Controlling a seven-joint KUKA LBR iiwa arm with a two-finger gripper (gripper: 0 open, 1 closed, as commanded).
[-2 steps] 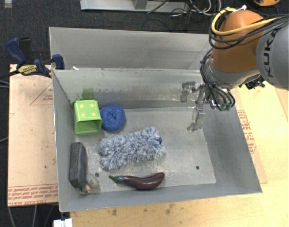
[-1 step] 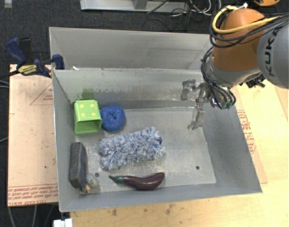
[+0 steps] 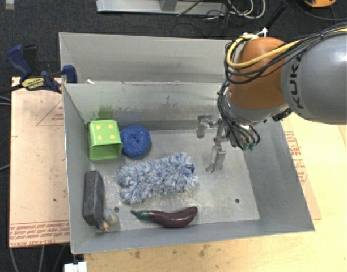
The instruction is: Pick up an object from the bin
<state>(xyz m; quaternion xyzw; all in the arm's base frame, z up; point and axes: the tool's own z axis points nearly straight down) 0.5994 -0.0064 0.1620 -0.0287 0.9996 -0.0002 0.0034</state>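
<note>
Grey metal bin (image 3: pixel 162 101), shaggy blue-white cloth (image 3: pixel 156 177) near steel claw (image 3: pixel 215 162) — apart or together, cannot tell

The gripper (image 3: pixel 211 143) hangs with fingers spread, just right of the shaggy blue-white cloth (image 3: pixel 156 177); left of the cloth lies a grey block (image 3: pixel 93 196), in front of it a purple aubergine (image 3: pixel 166 216).

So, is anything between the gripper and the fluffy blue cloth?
Nothing visible. The gripper is over bare floor just right of the cloth; the eggplant lies by the cloth's near edge, not between them.
</note>
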